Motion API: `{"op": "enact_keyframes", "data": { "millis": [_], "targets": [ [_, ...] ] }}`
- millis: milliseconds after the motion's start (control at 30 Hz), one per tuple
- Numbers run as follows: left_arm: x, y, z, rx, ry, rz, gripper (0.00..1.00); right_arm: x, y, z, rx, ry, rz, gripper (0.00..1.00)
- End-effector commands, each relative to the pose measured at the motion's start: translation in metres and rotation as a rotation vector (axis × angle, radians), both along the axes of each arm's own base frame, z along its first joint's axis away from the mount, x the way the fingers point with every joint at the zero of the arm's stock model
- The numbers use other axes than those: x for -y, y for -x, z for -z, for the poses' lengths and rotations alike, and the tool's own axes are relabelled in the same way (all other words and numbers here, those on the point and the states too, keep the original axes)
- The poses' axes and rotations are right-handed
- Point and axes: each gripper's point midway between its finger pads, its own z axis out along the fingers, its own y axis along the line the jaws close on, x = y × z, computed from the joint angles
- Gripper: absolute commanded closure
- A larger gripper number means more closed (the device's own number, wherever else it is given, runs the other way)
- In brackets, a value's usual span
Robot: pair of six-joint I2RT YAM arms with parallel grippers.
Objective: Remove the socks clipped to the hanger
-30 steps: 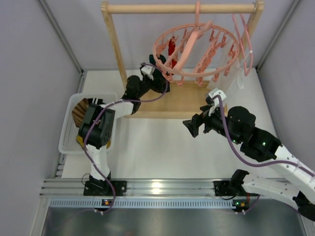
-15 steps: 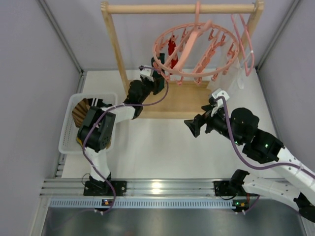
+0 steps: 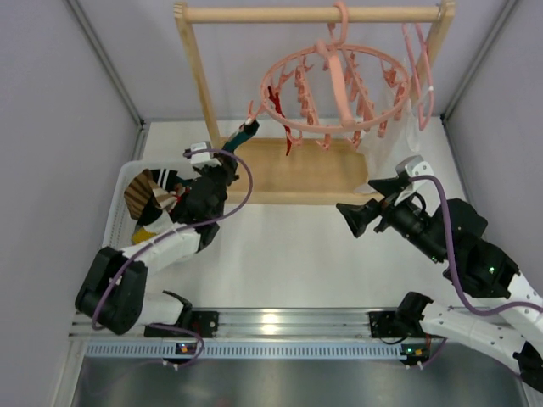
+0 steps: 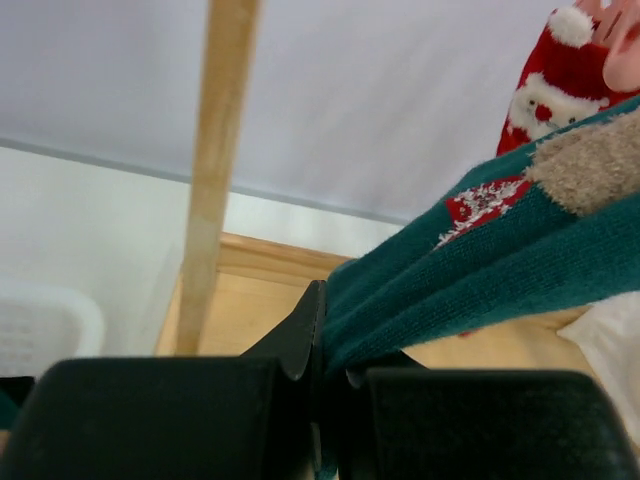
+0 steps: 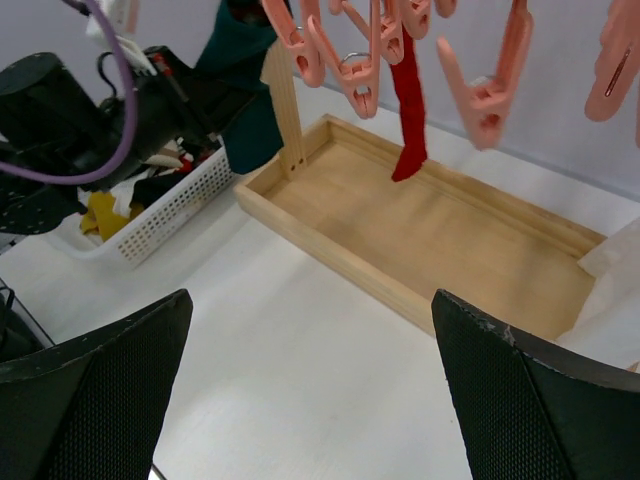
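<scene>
Hanging from the top bar of the wooden rack (image 3: 197, 76), the hanger (image 3: 341, 85) has turned and tipped since a second ago. Its ring now sits more square to the overhead view, and its left rim is drawn toward the left arm.

- Left arm: was reaching up under the ring. It is now pulled back and up toward the white basket (image 3: 116, 222) at the left edge of the worktop.
- Right arm: barely shifted, parked over the bare worktop, well apart from the hanger.
- Teal sock (image 3: 246, 132): stretched taut between the ring's left side and the left gripper (image 3: 231, 151). Its far end runs up toward a pink clip in the wrist view, so it looks still pinned, though I cannot tell for sure.
- Red sock (image 5: 408, 110): still clipped, dangling over the wooden tray at the rack's foot.
- Left jaws: were wide a second ago, now clamped on the teal sock's lower end.
- Right gripper (image 3: 355, 219): jaws spread wide, holding nothing.

Reading: the grab is made and the pull is under way. The swing of the ring suggests the clip is resisting. If it lets go, the basket is the likely drop point, and at least the red sock is left to take.
</scene>
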Motion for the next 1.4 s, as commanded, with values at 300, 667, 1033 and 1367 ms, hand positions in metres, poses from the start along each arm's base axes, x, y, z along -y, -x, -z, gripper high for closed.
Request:
{"op": "enact_keyframes", "data": {
  "millis": [300,667,1033,1367],
  "targets": [
    [-0.062,0.042,-0.059,0.038,0.075,-0.236,1.0,0.017,-0.007,-0.015,-0.027,-0.03,0.099,0.0],
    [-0.066,0.032,-0.077,-0.07,0.058,-0.244,1.0,0.032,-0.015,-0.016,-0.071,-0.02,0.206,0.01],
    [-0.011,0.042,-0.062,-0.103,0.118,0.068,1.0,0.015,-0.016,-0.057,-0.069,-0.115,0.162,0.01],
    [0.058,0.076,-0.056,-0.103,0.105,0.139,1.0,-0.06,-0.013,-0.091,-0.112,-0.158,-0.117,0.01]
  ]
}}
